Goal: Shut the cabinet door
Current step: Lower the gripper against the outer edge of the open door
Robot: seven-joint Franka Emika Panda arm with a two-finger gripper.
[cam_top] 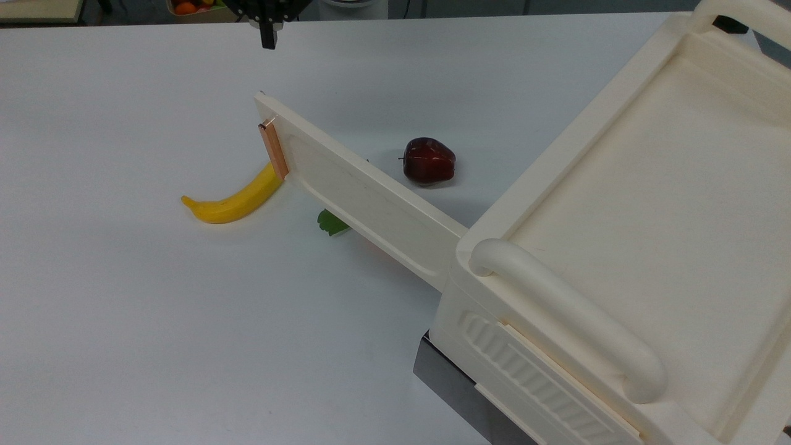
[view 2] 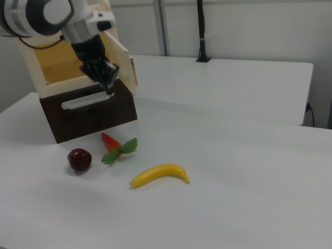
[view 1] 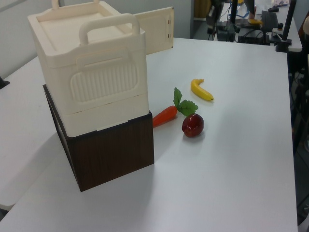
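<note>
While open, cabinet door (cam_top: 364, 198) juts toward banana (cam_top: 235, 199)

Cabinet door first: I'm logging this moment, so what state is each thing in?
cabinet door: swung wide open
cabinet: open, standing on a dark base
gripper: shut, holding nothing, above the table
banana: lying flat
apple: resting on the table
carrot: lying flat

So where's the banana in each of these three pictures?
Top view: the banana lies left of centre, one end tucked behind the cabinet door.
Left view: banana right of centre, beyond the apple.
Right view: banana low centre.
Shared landmark: the dark red apple, near it in every view.
</note>
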